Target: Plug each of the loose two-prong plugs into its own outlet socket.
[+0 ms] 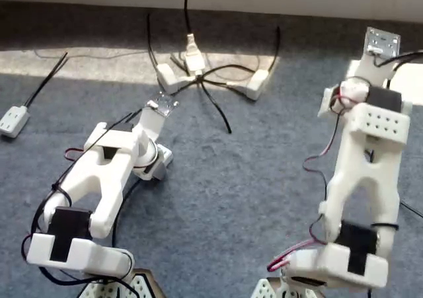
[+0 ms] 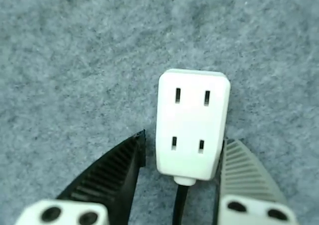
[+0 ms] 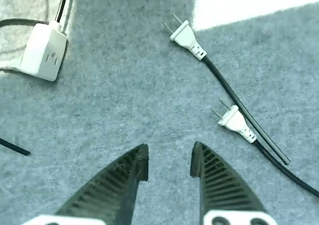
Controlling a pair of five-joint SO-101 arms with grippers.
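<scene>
A white outlet block (image 2: pixel 192 125) with two pairs of slots lies on the grey carpet, its black cord running back toward the camera. My left gripper (image 2: pixel 182 147) is open and low over it, the black finger (image 2: pixel 119 167) on one side and the grey finger (image 2: pixel 244 170) against the other. In the right wrist view two loose white two-prong plugs (image 3: pixel 187 37) (image 3: pixel 234 121) lie on the carpet with black cords. My right gripper (image 3: pixel 169 160) is open above bare carpet, short of the nearer plug. Another outlet block (image 3: pixel 44 52) lies farther off.
In the high view the left arm (image 1: pixel 109 166) is at the front left and the right arm (image 1: pixel 367 152) at the right. Two outlet blocks (image 1: pixel 170 80) (image 1: pixel 259 81) sit at the back amid crossing black cables (image 1: pixel 215 103). A further outlet (image 1: pixel 13 121) lies at the far left.
</scene>
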